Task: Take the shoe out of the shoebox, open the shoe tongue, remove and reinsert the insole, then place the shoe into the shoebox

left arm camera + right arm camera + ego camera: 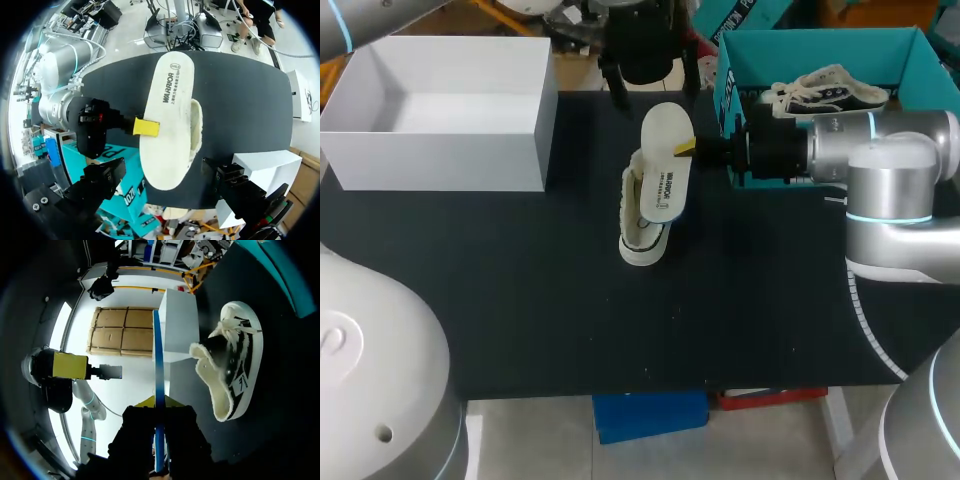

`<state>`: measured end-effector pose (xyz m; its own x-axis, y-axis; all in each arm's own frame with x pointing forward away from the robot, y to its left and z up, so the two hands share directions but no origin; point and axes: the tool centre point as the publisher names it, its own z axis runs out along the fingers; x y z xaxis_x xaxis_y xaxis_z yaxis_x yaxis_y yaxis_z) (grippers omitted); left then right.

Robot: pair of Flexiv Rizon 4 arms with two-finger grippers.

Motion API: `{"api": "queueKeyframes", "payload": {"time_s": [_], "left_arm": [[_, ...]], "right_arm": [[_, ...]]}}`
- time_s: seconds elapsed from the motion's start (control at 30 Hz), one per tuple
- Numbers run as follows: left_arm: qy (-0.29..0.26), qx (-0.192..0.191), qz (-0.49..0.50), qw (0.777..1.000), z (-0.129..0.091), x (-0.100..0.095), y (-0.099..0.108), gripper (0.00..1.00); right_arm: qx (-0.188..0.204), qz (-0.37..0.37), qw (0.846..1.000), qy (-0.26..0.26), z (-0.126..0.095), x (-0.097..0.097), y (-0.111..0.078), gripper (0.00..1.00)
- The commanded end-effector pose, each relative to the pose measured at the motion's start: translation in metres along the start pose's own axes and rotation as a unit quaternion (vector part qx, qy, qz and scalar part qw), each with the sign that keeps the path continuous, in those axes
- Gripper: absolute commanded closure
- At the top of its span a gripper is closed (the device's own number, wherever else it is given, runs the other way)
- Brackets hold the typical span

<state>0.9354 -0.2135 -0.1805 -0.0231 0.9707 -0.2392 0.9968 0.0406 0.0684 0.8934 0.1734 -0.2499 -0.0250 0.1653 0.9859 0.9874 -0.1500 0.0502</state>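
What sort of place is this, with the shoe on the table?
Probably a robotics lab or test bench: the robot's right gripper holds an insole over a shoe on a black table, with a teal shoebox nearby.

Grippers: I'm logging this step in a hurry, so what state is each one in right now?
Left gripper: open, holding nothing.
Right gripper: fingers shut on the insole.
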Motion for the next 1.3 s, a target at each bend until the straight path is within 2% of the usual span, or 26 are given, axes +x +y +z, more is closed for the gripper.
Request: {"api": "queueKeyframes", "payload": {"time_s": [0.03,0.47,0.73,0.93,1.03,1.2,1.3], "left_arm": [[-0.004,-0.030,0.002,1.000,-0.006,0.010,-0.028,0.00],[0.016,-0.047,0.032,0.998,-0.012,0.024,-0.082,0.00],[0.008,-0.046,0.040,0.998,-0.010,0.031,-0.097,0.00],[-0.100,-0.030,0.013,0.994,-0.016,0.034,-0.097,0.00],[-0.195,0.006,-0.001,0.981,-0.020,0.036,-0.097,0.00],[-0.334,0.075,-0.001,0.940,-0.026,0.042,-0.095,0.00],[-0.422,0.141,0.022,0.895,-0.027,0.045,-0.094,0.00]], "right_arm": [[-0.002,0.000,1.000,0.000,0.001,0.000,-0.001,1.00],[-0.002,0.000,1.000,0.000,0.001,0.000,-0.001,1.00],[-0.002,0.000,1.000,0.000,0.001,0.000,-0.001,1.00],[-0.002,0.000,1.000,0.000,0.001,0.000,-0.001,1.00],[-0.002,0.000,1.000,0.000,0.001,0.000,-0.001,1.00],[-0.002,0.000,1.000,0.000,0.001,0.000,-0.001,1.00],[-0.002,0.000,1.000,0.000,0.001,0.000,-0.001,1.00]]}}
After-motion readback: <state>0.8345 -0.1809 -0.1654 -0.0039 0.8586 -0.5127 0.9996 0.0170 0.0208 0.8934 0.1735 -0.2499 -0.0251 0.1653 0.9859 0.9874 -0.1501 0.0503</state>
